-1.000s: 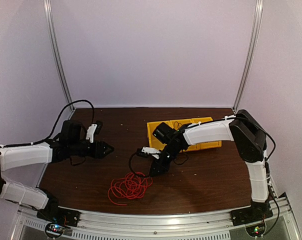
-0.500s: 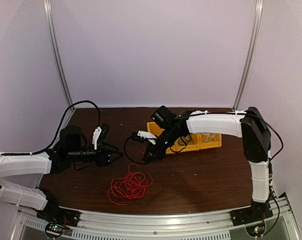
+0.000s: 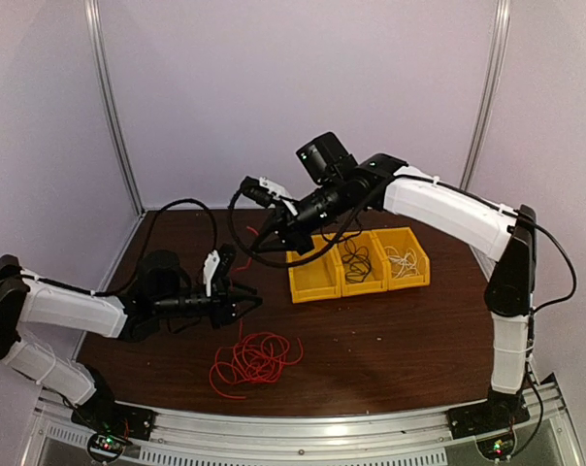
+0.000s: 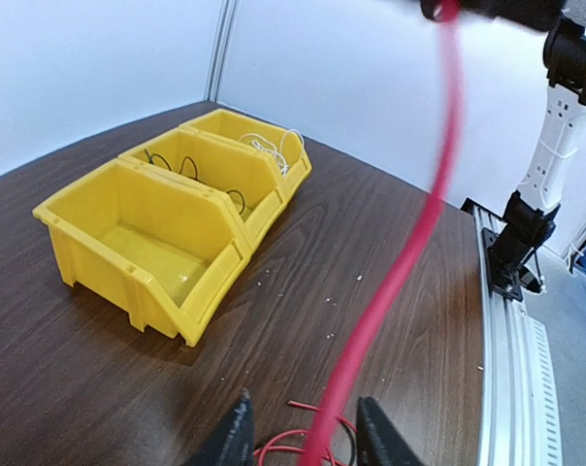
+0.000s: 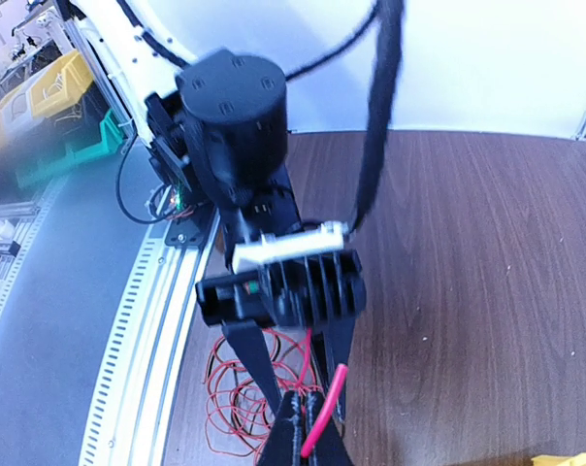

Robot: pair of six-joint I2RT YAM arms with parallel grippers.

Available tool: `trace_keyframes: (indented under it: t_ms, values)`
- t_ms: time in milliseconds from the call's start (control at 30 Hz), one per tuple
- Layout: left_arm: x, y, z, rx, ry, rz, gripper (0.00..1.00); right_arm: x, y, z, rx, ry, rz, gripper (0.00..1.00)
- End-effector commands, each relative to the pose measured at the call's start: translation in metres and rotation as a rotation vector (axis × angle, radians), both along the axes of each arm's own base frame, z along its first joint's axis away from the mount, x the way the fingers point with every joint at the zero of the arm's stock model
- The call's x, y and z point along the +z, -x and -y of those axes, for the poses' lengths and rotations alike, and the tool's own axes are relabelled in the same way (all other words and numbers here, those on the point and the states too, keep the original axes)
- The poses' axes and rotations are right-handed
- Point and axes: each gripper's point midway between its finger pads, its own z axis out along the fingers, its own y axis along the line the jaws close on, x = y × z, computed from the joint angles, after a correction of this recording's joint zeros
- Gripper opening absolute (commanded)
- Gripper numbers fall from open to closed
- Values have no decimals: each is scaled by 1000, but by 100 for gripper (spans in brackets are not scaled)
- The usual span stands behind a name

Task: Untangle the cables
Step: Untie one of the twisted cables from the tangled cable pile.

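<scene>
1. Nearest you, most of the red cable (image 3: 259, 357) lies as a loose heap of loops on the counter (image 3: 400, 340), close to the near edge and left of centre
2. Just behind that heap, your left hand (image 3: 252, 302) reaches in low from the left, with its tips pointing right
3. Its fingers (image 4: 237, 437) stand partly apart, and one red strand passes up through the gap between them. The gap is wider than the strand, so this hand grips nothing. You cannot tell whether the strand brushes a finger
4. From that gap the strand climbs steeply off the counter toward your right hand
5. Your right hand (image 5: 305, 425) hangs high above the counter, over the left hand, at the end of an arm stretched in from the right. Its fingers are pressed together on the red cable, and a short red end pokes out past the tips
6. Its wrist view looks down onto the top of the left hand, with the red loops on the counter beneath
7. Farther back and right of centre, three yellow bins (image 3: 312, 283) stand in a row on the counter, side against side
8. The black cable (image 3: 357, 260) lies coiled in the middle bin (image 3: 363, 283), and the white cable (image 3: 403, 260) lies in the right-hand bin (image 3: 416, 277). Both are well apart from the red heap
</scene>
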Motion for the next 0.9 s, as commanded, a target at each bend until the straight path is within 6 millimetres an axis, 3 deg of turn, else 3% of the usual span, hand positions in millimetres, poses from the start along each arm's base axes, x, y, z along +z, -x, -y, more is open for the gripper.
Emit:
trace_keyframes:
  t_ms: [0,133,300,467,567,867]
  values:
    - [11,-10,21,-6,63,73,29,51,10,9,40,-78,76,0]
    - [-15,-17,26,30,44,44,26,87,12,15,47,-131,174,0]
    - [-48,-21,25,60,-10,-20,24,134,0,31,-5,-188,323,0]
    - [-80,-28,20,111,-89,-82,24,189,-27,71,-99,-280,426,0]
    - [-89,-34,22,133,-116,-109,24,222,-37,99,-145,-342,463,0]
    - [-103,-49,28,155,-220,-134,23,308,-24,182,-254,-488,578,0]
